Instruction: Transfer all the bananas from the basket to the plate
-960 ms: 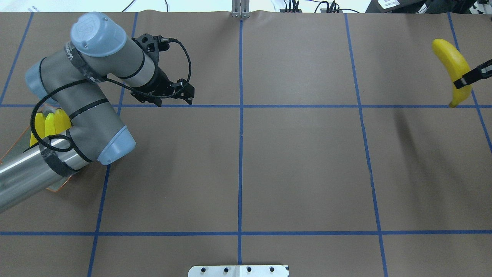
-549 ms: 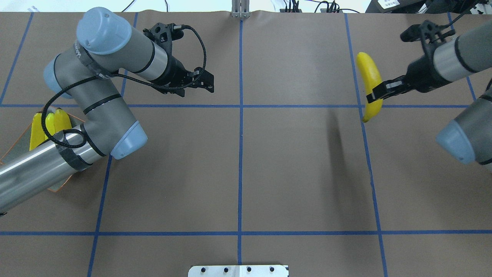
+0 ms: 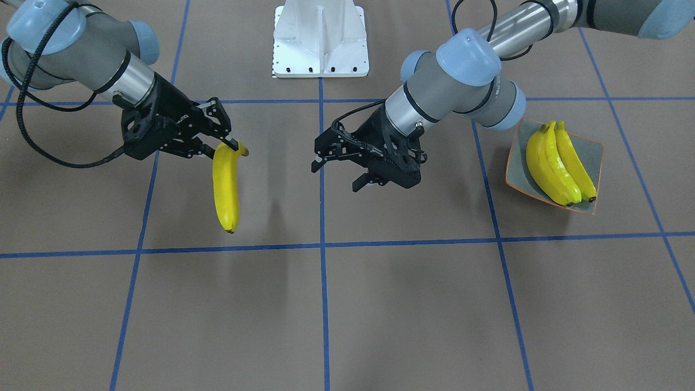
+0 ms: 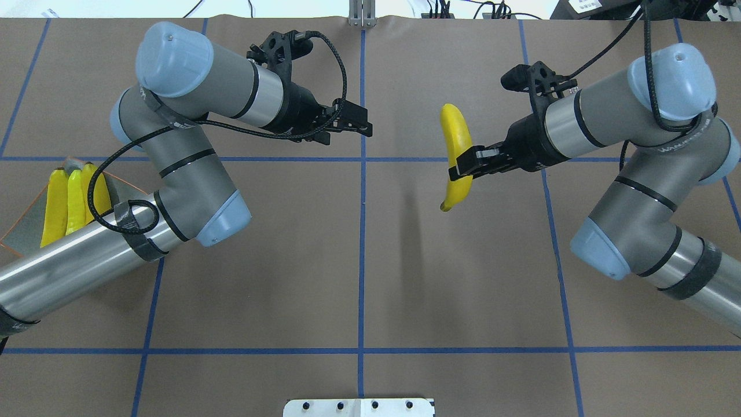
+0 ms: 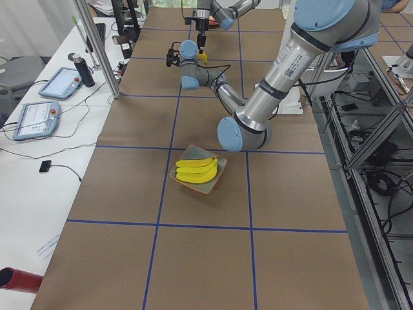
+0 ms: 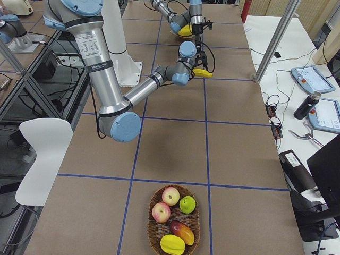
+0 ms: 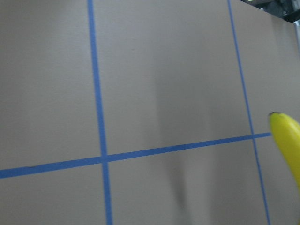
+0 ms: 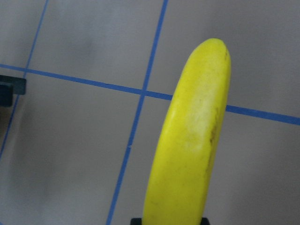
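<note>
My right gripper [image 4: 461,168] is shut on one yellow banana [image 4: 456,145] near its stem end and holds it in the air, just right of the table's centre line. The banana also shows in the front view [image 3: 226,184] and fills the right wrist view [image 8: 192,140]. My left gripper [image 4: 362,123] is open and empty, just left of the centre line, apart from the banana. Three bananas [image 4: 68,200] lie side by side on the square grey-green plate [image 4: 26,223] at the table's left end, partly hidden by my left arm; the front view [image 3: 556,163] shows them fully.
A wicker basket [image 6: 151,223] at the table's right end holds apples, a mango and a yellow fruit. The white robot base [image 3: 320,38] stands at the near middle edge. Blue tape lines cross the brown table.
My right arm has carried the banana leftward from the table's right edge to near the centre. My left gripper has moved rightward toward the centre line, still open.
</note>
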Action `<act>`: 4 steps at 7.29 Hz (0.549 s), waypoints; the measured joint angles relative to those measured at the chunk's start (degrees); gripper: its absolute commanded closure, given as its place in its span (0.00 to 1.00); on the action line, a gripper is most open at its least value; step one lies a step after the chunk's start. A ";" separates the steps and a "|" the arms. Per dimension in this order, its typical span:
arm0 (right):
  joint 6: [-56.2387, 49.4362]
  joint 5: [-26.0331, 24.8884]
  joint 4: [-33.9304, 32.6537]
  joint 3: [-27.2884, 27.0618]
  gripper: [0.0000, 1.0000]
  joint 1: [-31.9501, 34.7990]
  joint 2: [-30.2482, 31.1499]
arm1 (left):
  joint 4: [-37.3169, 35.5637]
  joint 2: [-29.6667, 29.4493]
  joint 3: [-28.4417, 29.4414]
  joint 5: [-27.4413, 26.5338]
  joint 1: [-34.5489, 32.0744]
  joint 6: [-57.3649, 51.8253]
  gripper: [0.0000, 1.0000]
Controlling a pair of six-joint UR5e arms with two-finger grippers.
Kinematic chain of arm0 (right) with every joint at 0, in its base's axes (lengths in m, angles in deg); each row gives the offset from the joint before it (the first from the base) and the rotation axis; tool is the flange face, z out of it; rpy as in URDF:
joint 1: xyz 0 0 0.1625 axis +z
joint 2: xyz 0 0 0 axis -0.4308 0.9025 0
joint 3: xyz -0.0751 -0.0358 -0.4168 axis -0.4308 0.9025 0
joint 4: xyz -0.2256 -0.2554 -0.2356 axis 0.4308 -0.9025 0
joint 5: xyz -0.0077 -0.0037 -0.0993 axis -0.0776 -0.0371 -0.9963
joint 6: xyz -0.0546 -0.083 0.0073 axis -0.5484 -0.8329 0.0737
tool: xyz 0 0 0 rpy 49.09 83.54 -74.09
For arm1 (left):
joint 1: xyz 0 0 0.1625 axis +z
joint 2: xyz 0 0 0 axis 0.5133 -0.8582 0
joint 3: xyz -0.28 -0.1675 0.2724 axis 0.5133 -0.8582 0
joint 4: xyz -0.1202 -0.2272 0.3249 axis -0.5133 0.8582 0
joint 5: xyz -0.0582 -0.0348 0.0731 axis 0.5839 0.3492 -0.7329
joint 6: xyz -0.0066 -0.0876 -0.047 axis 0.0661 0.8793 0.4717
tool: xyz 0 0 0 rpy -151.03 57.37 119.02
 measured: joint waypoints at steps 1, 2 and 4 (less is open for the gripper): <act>1.83 -0.08 2.36 0.23 1.00 -0.99 -0.81 | 1.89 -0.52 0.01 0.00 0.41 0.36 0.01; 3.32 -0.47 4.61 0.29 1.00 -1.89 -1.25 | 3.51 -0.86 0.02 0.03 0.77 1.44 0.01; 4.77 -2.51 6.91 0.39 1.00 -3.64 -2.44 | 5.47 -1.79 0.01 0.05 1.64 4.79 0.01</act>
